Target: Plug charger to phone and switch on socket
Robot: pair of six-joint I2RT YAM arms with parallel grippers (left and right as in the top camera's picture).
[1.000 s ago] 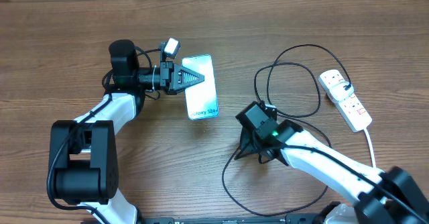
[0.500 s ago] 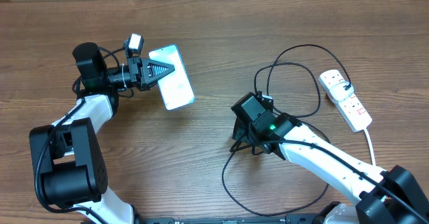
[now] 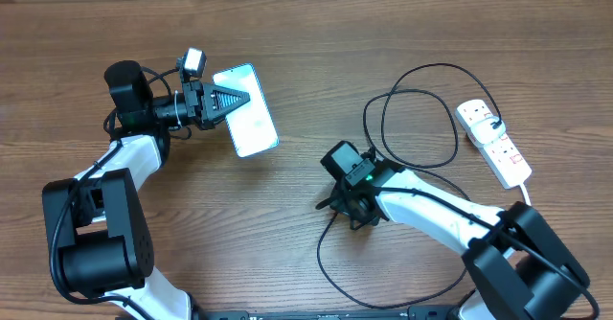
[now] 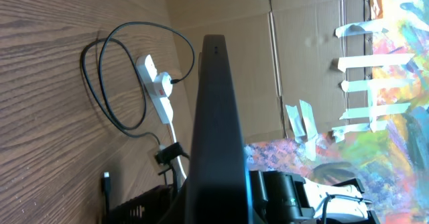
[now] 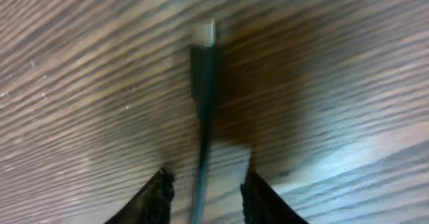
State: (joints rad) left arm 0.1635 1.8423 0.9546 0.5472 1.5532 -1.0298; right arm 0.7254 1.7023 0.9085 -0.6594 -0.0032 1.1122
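My left gripper [image 3: 222,101] is shut on the phone [image 3: 247,122] and holds it tilted above the table at the left; the pale screen faces up. In the left wrist view the phone [image 4: 214,117] shows edge-on as a dark bar. The charger's black cable [image 3: 419,119] lies in loops at centre right. Its small connector tip [image 5: 203,56] lies flat on the wood, also visible in the left wrist view [image 4: 106,178]. My right gripper [image 5: 204,190] is open, low over the table, one finger on each side of the cable just behind the tip. It sits at table centre [image 3: 347,208].
The white socket strip [image 3: 493,143] with red switches lies at the far right, a white plug in it and its white cord running to the front edge. It also shows in the left wrist view [image 4: 157,90]. A cardboard wall stands behind the table.
My left gripper has carried the phone left and back and turned it. My right gripper has shifted a little left and rotated over the cable end.
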